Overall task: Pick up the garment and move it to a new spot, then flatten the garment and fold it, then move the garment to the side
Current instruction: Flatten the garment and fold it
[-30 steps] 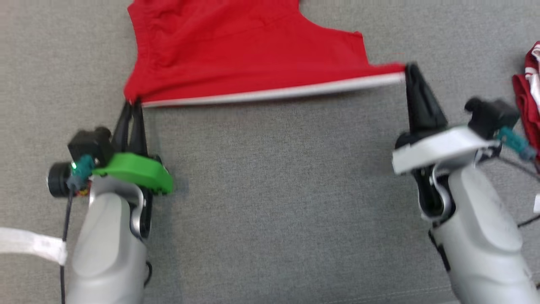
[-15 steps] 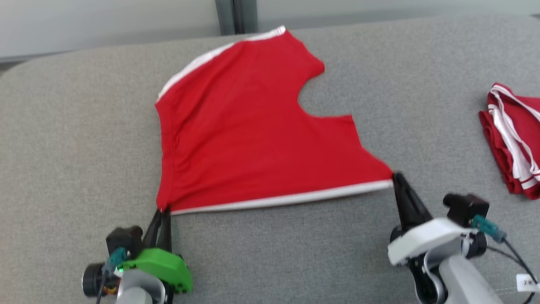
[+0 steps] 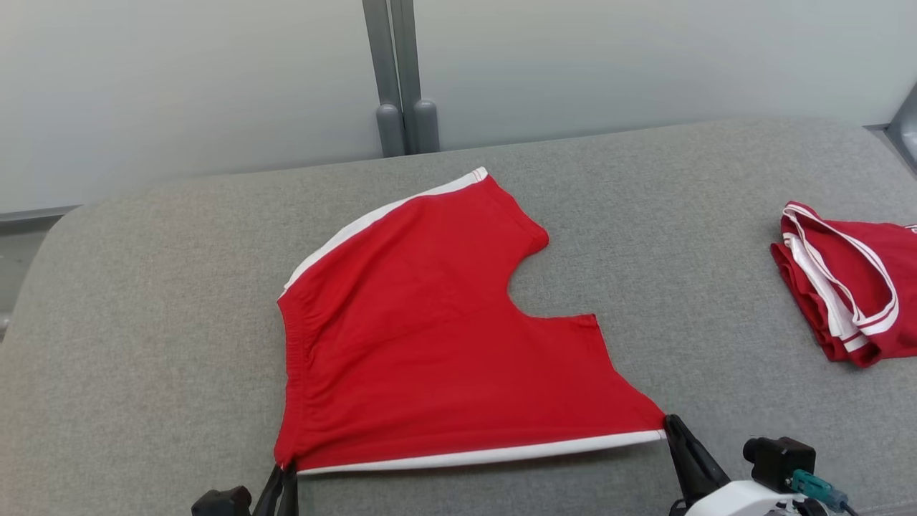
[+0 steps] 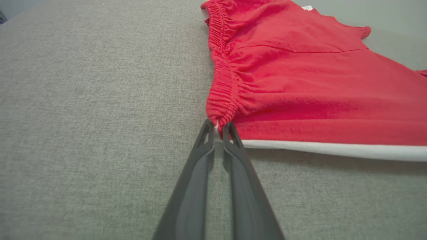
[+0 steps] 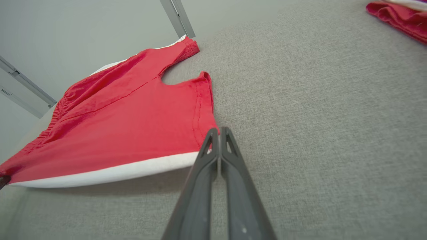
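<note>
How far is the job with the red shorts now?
Done so far, it seems: the red shorts lie spread nearly flat on the grey surface. In hand: the left gripper is shut on the waistband corner and the right gripper on the leg-hem corner, stretching the near edge. Left: folding, then moving them aside.

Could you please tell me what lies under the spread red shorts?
The grey woven fabric surface runs under the red shorts with white side stripes on all sides, with a shadow beneath their lifted near edge. Whatever is under the middle is covered.
</note>
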Controlling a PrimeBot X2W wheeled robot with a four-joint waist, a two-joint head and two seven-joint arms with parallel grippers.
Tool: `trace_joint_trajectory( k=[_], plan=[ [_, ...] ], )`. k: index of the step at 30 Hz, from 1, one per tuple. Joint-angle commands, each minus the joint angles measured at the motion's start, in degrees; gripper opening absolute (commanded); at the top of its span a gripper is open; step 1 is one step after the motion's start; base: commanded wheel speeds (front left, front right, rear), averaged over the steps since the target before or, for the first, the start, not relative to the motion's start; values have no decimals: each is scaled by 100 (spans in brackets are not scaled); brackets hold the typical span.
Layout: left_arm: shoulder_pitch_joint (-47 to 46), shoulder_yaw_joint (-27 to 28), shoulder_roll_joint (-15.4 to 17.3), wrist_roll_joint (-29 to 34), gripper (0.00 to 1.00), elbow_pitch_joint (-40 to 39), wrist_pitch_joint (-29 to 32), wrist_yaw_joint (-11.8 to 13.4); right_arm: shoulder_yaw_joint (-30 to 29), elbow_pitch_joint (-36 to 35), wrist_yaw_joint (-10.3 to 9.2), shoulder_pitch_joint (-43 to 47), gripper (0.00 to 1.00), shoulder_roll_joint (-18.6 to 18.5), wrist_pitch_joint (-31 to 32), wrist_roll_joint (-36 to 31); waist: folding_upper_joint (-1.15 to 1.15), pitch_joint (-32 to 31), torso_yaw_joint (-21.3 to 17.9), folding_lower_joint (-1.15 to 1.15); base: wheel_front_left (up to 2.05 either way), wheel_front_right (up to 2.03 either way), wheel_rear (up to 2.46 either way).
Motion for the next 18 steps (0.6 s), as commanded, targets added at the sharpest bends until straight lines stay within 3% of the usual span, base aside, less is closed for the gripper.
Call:
trace_joint_trajectory(
  k=[1,7,18],
  plan=[
    [123,86,84,-12,0,-14,3,57,-81,-33,-25,106,0,-78,-26,32,0,-63,15,1,0,0,0],
    [191,11,85,-49,0,-164,3,63,-149,-170,-25,131,0,-51,-27,53,0,-23,64,1,0,0,0],
    [-424,-273,72,-163,0,-720,3,84,-280,-310,-20,-778,0,-37,-26,-66,0,370,261,1,0,0,0]
  ],
)
